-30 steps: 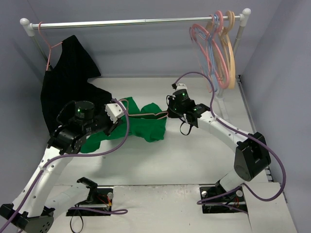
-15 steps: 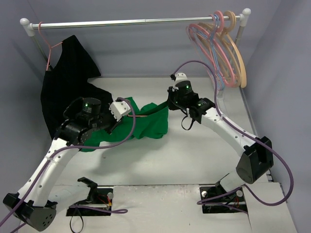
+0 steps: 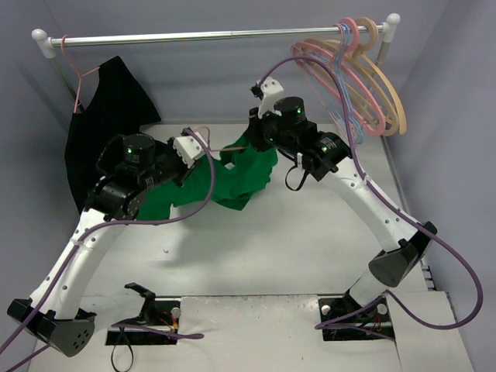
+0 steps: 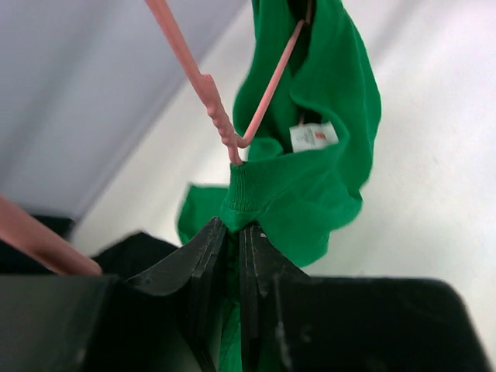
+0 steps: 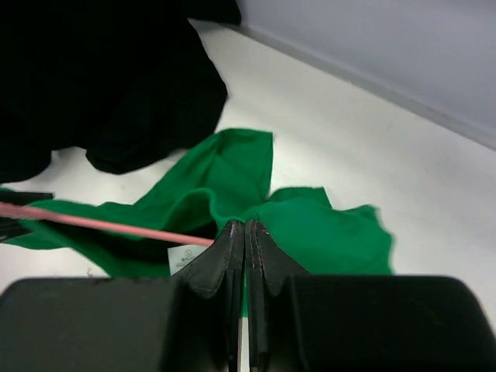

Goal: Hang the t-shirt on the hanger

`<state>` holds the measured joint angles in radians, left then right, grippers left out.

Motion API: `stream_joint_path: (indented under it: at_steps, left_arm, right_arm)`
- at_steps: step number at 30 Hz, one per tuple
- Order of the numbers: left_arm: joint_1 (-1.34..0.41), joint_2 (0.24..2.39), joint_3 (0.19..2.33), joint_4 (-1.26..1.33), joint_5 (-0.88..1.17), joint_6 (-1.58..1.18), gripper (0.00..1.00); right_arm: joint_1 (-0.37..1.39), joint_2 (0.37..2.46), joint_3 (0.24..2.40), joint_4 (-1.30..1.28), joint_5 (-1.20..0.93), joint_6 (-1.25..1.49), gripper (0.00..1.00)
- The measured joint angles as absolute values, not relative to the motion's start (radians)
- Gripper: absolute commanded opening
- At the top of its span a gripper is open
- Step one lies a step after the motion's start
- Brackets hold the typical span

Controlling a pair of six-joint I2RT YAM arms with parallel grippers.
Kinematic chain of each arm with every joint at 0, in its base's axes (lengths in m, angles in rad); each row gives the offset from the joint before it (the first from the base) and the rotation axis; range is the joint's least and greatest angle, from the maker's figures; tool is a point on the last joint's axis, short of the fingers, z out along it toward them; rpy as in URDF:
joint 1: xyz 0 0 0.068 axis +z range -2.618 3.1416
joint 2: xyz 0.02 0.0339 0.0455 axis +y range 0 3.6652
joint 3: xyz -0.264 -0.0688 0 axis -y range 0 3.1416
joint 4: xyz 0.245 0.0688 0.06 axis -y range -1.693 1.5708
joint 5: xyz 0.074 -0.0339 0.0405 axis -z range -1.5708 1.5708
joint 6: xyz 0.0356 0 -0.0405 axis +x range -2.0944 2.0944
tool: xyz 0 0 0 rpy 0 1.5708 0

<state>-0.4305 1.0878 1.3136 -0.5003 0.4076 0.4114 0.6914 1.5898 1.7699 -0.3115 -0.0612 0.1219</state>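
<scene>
Left claw (image 4: 232,229) is pressed together on the ribbed collar of the t-shirt (image 4: 335,116), with green cloth caught between its black fingers. Just above the fingertips, the twisted neck of the hanger (image 4: 218,118) comes up out of the collar. One pink wire arm slants down into the neck opening beside a white label (image 4: 314,137). From above, this claw (image 3: 206,155) is raised over the table (image 3: 302,248), and a black garment (image 3: 108,128) hangs from the rail (image 3: 217,35) behind it, at the far left.

Between the two arms, the t-shirt (image 3: 240,182) hangs bunched and sagging in the middle of the table. Whether its lowest fold touches the surface cannot be told.

Further right, the right claw (image 3: 254,138) holds the other upper edge of the shirt. Its wrist view shows the fingers closed flat against each other (image 5: 245,227) with green cloth (image 5: 232,170) at the tips. The pink wire (image 5: 101,223) runs in from the left to meet them. Whether the wire is pinched too cannot be told.

At the far right of the rail hangs a bunch of spare hangers (image 3: 360,77), tilted out sideways.
</scene>
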Motion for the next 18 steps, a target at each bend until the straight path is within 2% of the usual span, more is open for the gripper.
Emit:
stream_joint_path:
  at_steps: [7, 14, 18]
  left_arm:
    - [-0.430, 1.112, 1.429, -0.376, 0.354, 0.405, 0.00]
    - [-0.430, 1.110, 1.574, -0.347, 0.344, 0.397, 0.00]
    - [-0.430, 1.083, 1.499, -0.253, 0.387, 0.315, 0.00]
  right_arm:
    - [0.708, 1.710, 2.091, -0.430, -0.024, 0.099, 0.00]
    - [0.708, 1.720, 2.182, -0.466, 0.049, 0.074, 0.00]
    - [0.709, 1.726, 2.249, -0.467, 0.052, 0.074, 0.00]
